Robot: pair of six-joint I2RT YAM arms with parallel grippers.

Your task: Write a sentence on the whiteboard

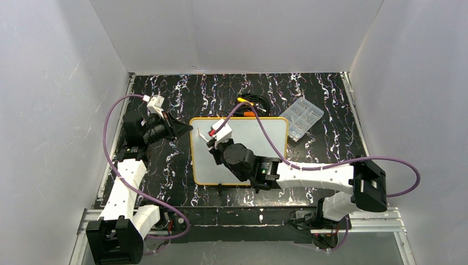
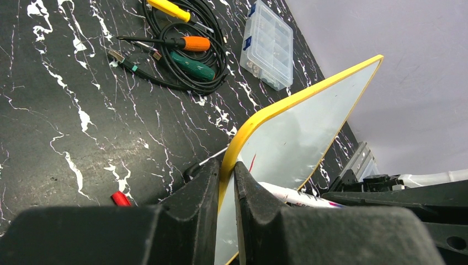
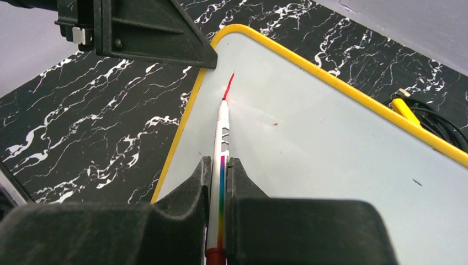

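Observation:
The whiteboard (image 1: 259, 149) stands on the black marbled table, with a yellow rim; it also shows in the left wrist view (image 2: 298, 132) and the right wrist view (image 3: 331, 143). My left gripper (image 1: 186, 130) is shut on the board's rim at its far left corner (image 2: 226, 165). My right gripper (image 1: 211, 144) is shut on a white marker (image 3: 223, 127) with a rainbow stripe (image 3: 219, 161). The marker's tip touches the board near that corner. Of the sentence, only one short red stroke (image 3: 229, 85) shows, just beyond the tip; it also shows in the left wrist view (image 2: 252, 162).
A small clear plastic box (image 1: 301, 116) lies off the board's far right corner. Screwdrivers and coiled black cable (image 1: 251, 105) lie behind the board's far edge. A red cap (image 2: 120, 199) lies on the table by my left fingers. White walls enclose three sides.

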